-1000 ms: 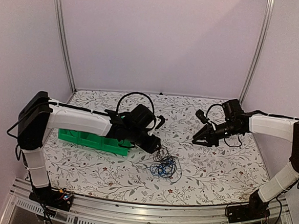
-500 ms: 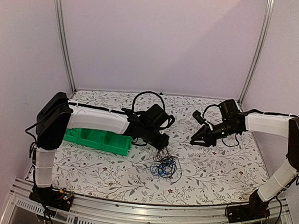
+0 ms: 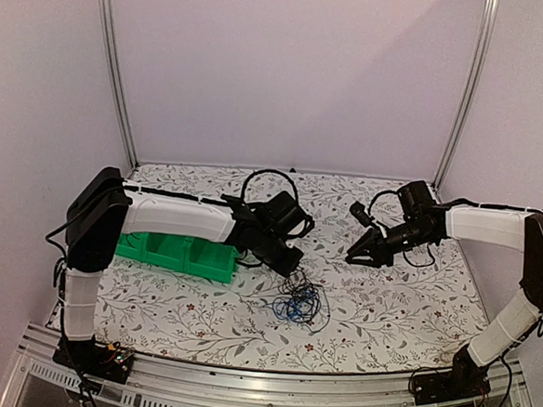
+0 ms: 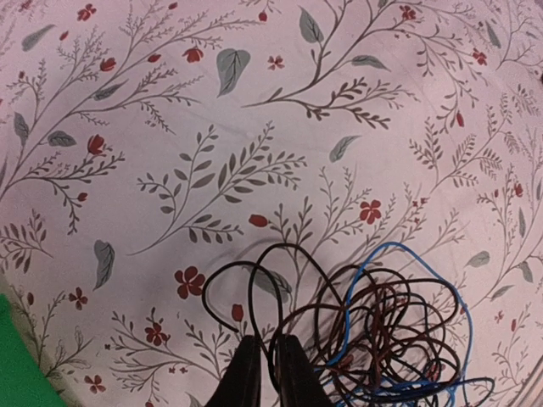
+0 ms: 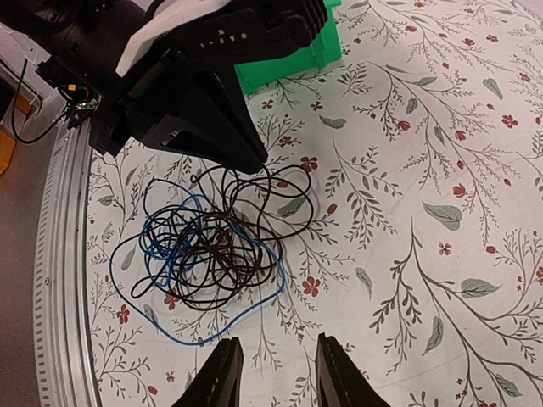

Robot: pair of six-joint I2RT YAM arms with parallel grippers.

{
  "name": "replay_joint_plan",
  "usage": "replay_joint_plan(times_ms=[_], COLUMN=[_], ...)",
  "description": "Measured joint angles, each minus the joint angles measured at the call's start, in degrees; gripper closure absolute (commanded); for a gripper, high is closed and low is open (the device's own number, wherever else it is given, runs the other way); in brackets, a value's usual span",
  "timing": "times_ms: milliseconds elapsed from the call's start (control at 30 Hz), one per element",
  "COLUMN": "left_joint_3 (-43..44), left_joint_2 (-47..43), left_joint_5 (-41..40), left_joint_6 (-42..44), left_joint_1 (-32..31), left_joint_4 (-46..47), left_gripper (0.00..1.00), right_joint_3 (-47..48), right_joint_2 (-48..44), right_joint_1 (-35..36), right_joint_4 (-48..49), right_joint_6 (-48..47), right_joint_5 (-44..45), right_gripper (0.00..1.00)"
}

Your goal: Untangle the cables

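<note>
One black strand of the cables (image 3: 297, 303), snarled low-centre on the worktop (image 3: 395, 305), runs into the nearly closed left jaws at the snarl's upper-left edge, while the right jaws gape empty, well apart to the upper right.

Left wrist view: cables (image 4: 382, 339) snarl cut off at bottom edge. Left gripper (image 4: 269, 373) shows fingertips only, green bin (image 4: 13, 365) is just a lower-left sliver. Top view: plug ends too small to resolve; left arm (image 3: 177, 217) overlaps bin's far edge.
</note>
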Motion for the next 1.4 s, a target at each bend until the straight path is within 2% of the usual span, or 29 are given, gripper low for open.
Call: replay_joint_plan(times_ms=[67,300,567,800,967,1200,1267,1400], left_joint_3=[-0.02,-0.94,-6.19,-6.40,-6.40,-6.43,-6.43,-6.43], left_joint_2=[0.00,-0.28,-4.35,-6.10,-6.10,-6.10,-6.10,-6.10], left_joint_5=[0.15,0.74,4.31,5.66,6.03,5.99,5.79,5.62], left_joint_6=[0.11,0.26,1.40,2.69,2.71,2.71,2.71,2.71], left_joint_1=[0.00,-0.07,-2.71,-6.25,-6.60,-6.60,-6.60,-6.60], left_joint_4=[0.50,5.79,16.11,24.50,26.03,27.61,27.76,28.15], left_gripper=[1.00,1.00,1.00,1.00,1.00,1.00,1.00,1.00], right_joint_3=[0.00,0.00,0.00,0.00,0.00,0.20,0.20,0.20], right_joint_2=[0.00,-0.11,-0.13,-0.11,0.20,1.14,1.14,1.01], right_joint_1=[0.00,0.00,0.02,1.40,2.80,3.32,3.39,3.43], right_joint_4=[-0.13,-0.22,-0.31,-0.37,-0.44,-1.66,-2.47,-3.48], right_joint_6=[-0.07,-0.09,0.02,0.13,0.09,-0.72,-1.75,-3.52], right_joint_5=[0.00,-0.07,-2.03,-4.15,-4.55,-6.47,-8.07,-10.34], right_gripper=[0.66,0.65,0.54,0.52,0.60,0.53,0.55,0.73])
